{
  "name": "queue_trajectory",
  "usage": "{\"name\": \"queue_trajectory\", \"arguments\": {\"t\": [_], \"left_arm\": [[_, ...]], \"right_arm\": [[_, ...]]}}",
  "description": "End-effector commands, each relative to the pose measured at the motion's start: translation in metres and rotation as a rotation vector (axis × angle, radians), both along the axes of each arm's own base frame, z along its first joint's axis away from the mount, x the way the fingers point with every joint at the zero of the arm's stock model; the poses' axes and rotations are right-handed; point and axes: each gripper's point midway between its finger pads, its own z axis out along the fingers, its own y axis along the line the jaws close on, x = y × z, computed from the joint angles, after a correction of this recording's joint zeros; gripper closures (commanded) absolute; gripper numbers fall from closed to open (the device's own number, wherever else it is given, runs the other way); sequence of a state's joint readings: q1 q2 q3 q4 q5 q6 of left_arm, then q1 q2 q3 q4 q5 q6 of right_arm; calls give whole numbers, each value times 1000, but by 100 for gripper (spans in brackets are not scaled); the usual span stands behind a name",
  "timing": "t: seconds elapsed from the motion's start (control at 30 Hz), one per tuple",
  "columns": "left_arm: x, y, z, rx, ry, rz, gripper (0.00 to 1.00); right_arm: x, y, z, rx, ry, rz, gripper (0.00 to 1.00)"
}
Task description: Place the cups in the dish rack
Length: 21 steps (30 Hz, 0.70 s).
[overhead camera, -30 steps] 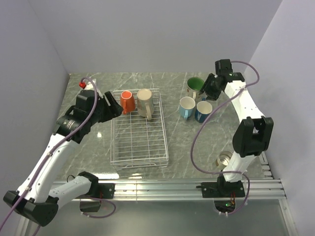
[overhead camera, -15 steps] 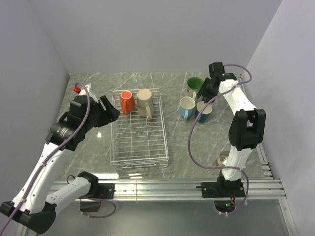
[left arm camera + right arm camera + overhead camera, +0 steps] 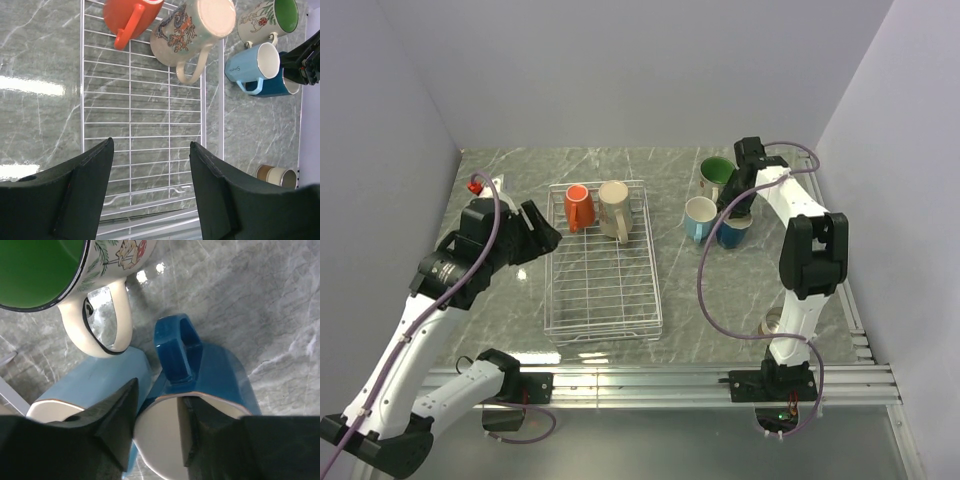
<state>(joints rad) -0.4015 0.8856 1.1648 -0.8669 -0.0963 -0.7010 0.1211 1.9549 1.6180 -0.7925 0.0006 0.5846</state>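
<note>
The white wire dish rack point(image 3: 605, 290) holds an orange-red cup point(image 3: 578, 207) and a tall beige cup point(image 3: 614, 208) at its far end. To its right on the table stand the cream cup with green inside point(image 3: 716, 172), the light blue cup point(image 3: 700, 217) and the dark blue cup point(image 3: 733, 232). My right gripper point(image 3: 157, 390) is open and straddles the dark blue cup's point(image 3: 215, 370) rim beside the handle, one finger inside and one outside against the light blue cup point(image 3: 95, 382). My left gripper point(image 3: 151, 142) hangs open and empty over the rack's point(image 3: 150, 115) left side.
A small metallic cup point(image 3: 775, 323) sits on the table by the right arm's base, partly hidden by the arm. Grey walls close in the table at the back and both sides. The rack's near half holds nothing.
The right gripper has moved down onto the dark blue cup. The left arm has drawn back a little from the rack.
</note>
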Motion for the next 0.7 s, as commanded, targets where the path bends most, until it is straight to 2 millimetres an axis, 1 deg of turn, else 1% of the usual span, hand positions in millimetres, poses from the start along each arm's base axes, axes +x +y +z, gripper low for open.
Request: {"name": "queue_trajectory", "arguments": {"t": [0.0,0.03,0.1,0.13,0.2,0.3,0.4,0.43,0.5,0.53,0.57,0.6,0.67], "left_arm": [[-6,6,10,-3,-29,16,33],[-7,8,10,-1,-33,21,33],[-10,10,10,4,-30,26,33],[-11,12,11,6,-34,32,33],[-13,13,11,9,-34,36,33],[-14,14,11,10,-35,38,32],[-14,14,12,11,-38,33,32],[-13,13,12,15,-34,30,32],[-12,12,17,12,-45,20,32],[-11,11,21,9,-55,16,32],[-10,9,24,7,-64,7,31],[-10,7,30,-2,-81,-11,31],[-8,1,41,-21,-118,-42,31]], "right_arm": [[5,-3,-6,-31,-18,-12,60],[4,-3,-7,-30,-14,-11,67],[-1,-3,-14,-30,-1,-9,78],[-2,-2,-13,-32,-3,-5,88],[-7,-3,-14,-35,0,-2,100],[-11,-7,-10,-53,-3,4,100],[-13,-15,4,-92,-28,5,100],[-14,-16,15,-100,-48,4,100],[-17,-19,29,-112,-69,7,100],[-19,-19,45,-111,-104,7,100],[-21,-20,53,-107,-118,4,100],[-27,-20,70,-96,-155,3,100],[-35,-19,86,-80,-185,0,100]]}}
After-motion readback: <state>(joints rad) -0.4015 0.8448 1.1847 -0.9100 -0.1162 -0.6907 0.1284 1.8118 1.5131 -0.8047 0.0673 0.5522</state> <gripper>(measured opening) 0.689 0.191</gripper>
